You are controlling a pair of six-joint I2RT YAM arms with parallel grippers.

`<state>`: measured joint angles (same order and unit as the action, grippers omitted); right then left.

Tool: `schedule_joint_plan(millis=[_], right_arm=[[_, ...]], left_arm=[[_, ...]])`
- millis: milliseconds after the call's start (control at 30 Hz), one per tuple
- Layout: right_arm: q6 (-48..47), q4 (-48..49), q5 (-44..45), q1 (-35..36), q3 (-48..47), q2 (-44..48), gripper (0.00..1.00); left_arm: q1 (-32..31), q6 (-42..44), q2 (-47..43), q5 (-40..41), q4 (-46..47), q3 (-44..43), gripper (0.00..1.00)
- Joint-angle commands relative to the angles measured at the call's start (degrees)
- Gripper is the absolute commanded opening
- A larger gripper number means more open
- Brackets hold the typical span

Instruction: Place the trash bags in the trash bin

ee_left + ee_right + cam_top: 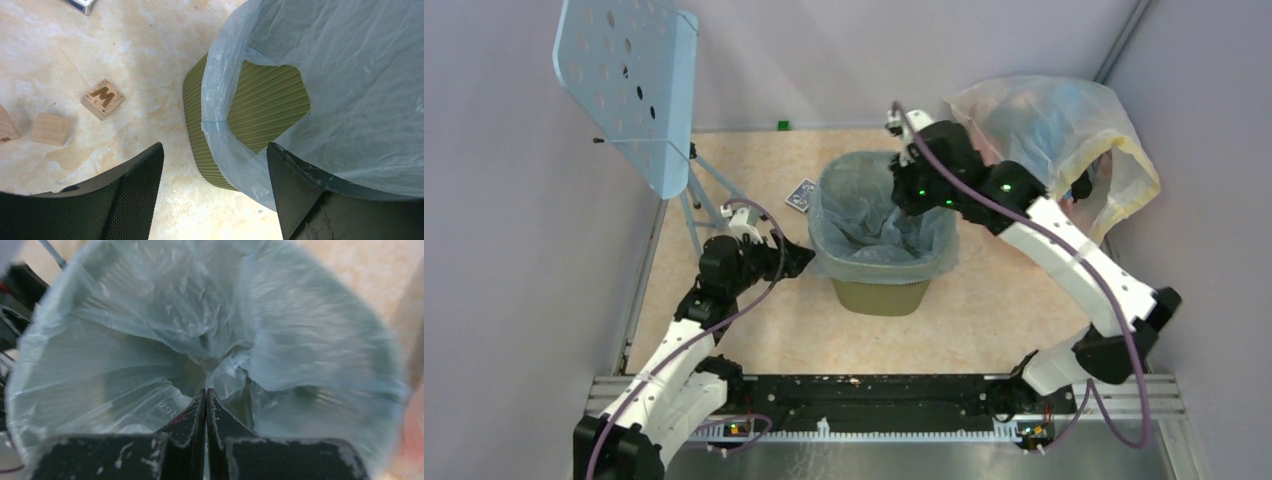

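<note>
Trash bin (882, 296) upright, mouth up; trash bag (864, 200) lining it; left pincer (799, 262) released; right pincer (206, 395) clenched above the bin's mouth.

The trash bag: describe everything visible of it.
The trash bag is thin, pale blue-grey, translucent, crinkled film with faint white lettering. It lines the olive trash bin, mouth open, its edge folded out over the rim, unevenly, leaving one patch of wall bare. The right claw, shut, is over the bin's mouth, tips above the bunched film.
</note>
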<state>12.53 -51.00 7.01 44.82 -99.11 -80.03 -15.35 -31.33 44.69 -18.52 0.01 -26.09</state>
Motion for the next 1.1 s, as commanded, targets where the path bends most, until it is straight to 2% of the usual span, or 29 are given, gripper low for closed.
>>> schedule_joint_plan(millis=[0, 133, 433, 767, 1067], right_arm=[[-1.2, -7.83, 2.72, 3.23, -4.3, -7.03, 0.0], [-1.23, -7.08, 0.55, 3.52, -2.33, -10.84, 0.0], [0.34, 3.16, -5.46, 3.52, 11.25, -13.94, 0.0], [0.57, 7.79, -6.76, 3.35, 16.14, -20.48, 0.0], [0.96, 10.54, -12.84, 2.31, 20.71, -23.86, 0.0]], left_arm=[[0.24, 0.5, 0.87, -3.23, 4.6, -0.03, 0.8], [0.24, 0.24, 2.49, -5.68, 6.9, 1.08, 0.8], [0.24, -0.11, 4.23, -9.77, 9.7, 2.82, 0.79], [0.24, -0.39, 6.2, -11.42, 11.75, 3.48, 0.79], [0.24, -0.05, 6.38, -12.02, 12.16, 3.05, 0.78]])
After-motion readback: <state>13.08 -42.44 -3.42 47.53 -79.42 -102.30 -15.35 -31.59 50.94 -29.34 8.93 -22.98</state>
